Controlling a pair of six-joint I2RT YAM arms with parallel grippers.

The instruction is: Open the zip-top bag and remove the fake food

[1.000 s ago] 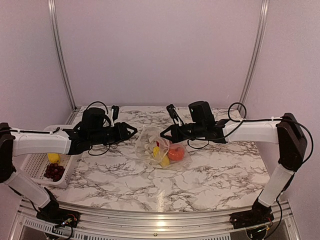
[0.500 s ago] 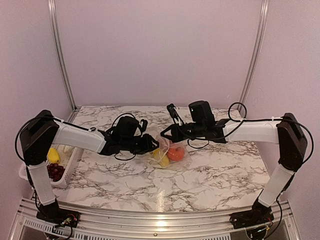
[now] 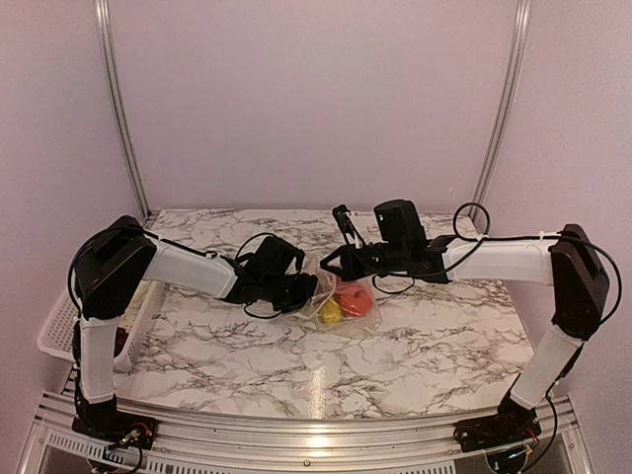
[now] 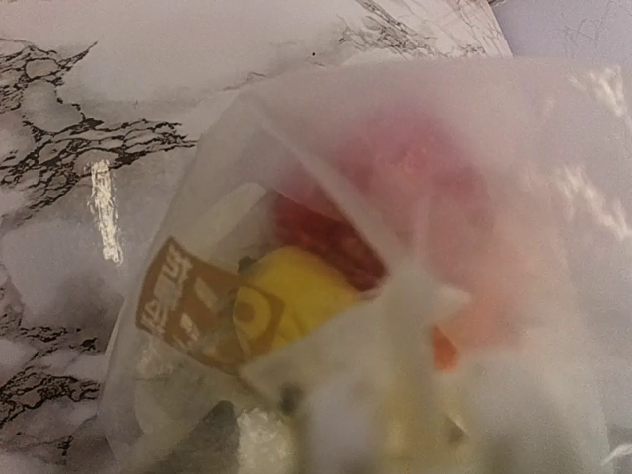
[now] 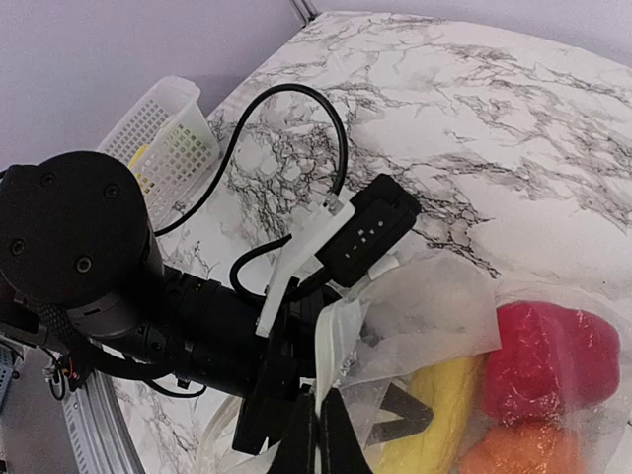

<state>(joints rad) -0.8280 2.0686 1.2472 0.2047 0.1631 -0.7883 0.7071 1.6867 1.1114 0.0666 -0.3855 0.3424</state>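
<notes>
The clear zip-top bag (image 3: 348,299) lies mid-table with its mouth facing left. My right gripper (image 5: 323,400) is shut on the bag's upper zip edge and holds the mouth open. My left gripper (image 3: 308,289) is pushed into the mouth. One dark fingertip (image 4: 216,434) shows well off centre, so the jaws stand apart, and I see nothing gripped between them. The fake food inside is a yellow piece (image 5: 444,405), a red piece (image 5: 553,346) and an orange piece (image 5: 523,456). The left wrist view shows the yellow piece (image 4: 291,291) through blurred plastic beside a brown label (image 4: 193,306).
A white lattice basket (image 3: 57,331) stands at the table's left edge, half hidden behind the left arm. In the right wrist view, the basket (image 5: 168,133) holds something yellow. Metal rails run along the near edge.
The left arm came down and to the right from just above and left of the bag, and its gripper went into the bag's mouth. The right gripper kept its hold. The bag bunched up a little to the right.
</notes>
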